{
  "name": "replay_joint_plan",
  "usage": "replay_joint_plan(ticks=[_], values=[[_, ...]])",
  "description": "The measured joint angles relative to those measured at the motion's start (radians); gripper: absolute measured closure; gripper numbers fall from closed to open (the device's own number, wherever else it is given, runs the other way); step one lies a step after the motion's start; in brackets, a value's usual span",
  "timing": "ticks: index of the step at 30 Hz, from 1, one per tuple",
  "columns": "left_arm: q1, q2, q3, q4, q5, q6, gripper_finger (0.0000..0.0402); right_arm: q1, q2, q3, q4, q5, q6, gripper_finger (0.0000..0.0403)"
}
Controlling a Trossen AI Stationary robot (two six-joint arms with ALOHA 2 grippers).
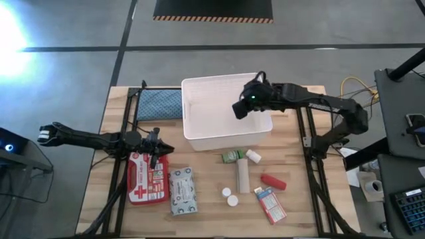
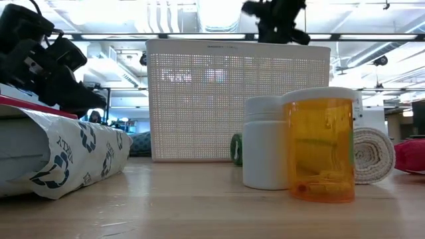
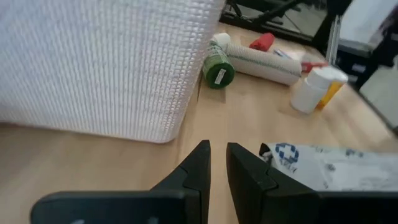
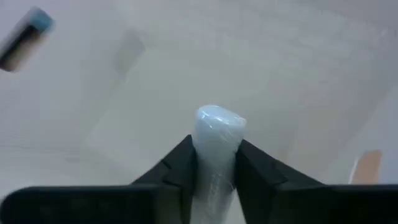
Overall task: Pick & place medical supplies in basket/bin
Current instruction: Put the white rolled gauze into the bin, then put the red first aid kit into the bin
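The white tub (image 1: 199, 126) stands mid-table. My right gripper (image 1: 242, 107) hangs over its inside, shut on a pale, wrapped, rounded thing (image 4: 217, 140). My left gripper (image 1: 157, 145) waits above the red first-aid case (image 1: 147, 178), its fingers (image 3: 200, 163) almost together and touching nothing. Lying flat on the table are the wipes packet (image 1: 182, 191), a green bottle (image 1: 231, 157), a white-capped bottle (image 1: 253, 157), a roll (image 1: 243, 176), the red tube (image 1: 273, 181) and the small box (image 1: 269, 204). Two capped bottles (image 1: 230, 196) stand upright. My right gripper pinches the pale wrapped thing between its two fingers (image 4: 177, 163), which lie along it. Its rounded end (image 4: 219, 119) sticks out past the fingertips. The fingers point down into the tub, and the thing is lifted clear above the tub's floor.
A teal cloth pad (image 1: 159, 103) lies left of the tub. Nothing lies inside the tub. In the low view an orange pill bottle (image 2: 320, 146) and a white bottle (image 2: 265, 143) stand before the tub's wall (image 2: 199, 99).
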State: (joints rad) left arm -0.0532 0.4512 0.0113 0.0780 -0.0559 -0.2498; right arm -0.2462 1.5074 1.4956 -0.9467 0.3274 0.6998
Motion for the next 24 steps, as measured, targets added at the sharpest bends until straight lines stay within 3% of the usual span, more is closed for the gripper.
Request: replay_joint_plan(ticks=[8,15,22,24], values=[[0.0,0.0,0.0,0.0,0.0,0.013,0.0368,0.024,0.052,0.027,0.081,0.036,-0.04,0.0178],[0.0,0.0,0.003,0.001,0.0,-0.03,0.0368,0.081,0.026,0.078,0.111,0.039,-0.19,0.0108],[0.002,0.0,0.002,0.098,0.018,-0.738,0.0368,0.212,-0.043,0.101,0.112,-0.01,-0.236,0.0097],[0.0,0.0,0.002,0.098,0.014,-0.842,0.0368,0.256,-0.06,0.101,0.123,-0.011,-0.195,0.0101]])
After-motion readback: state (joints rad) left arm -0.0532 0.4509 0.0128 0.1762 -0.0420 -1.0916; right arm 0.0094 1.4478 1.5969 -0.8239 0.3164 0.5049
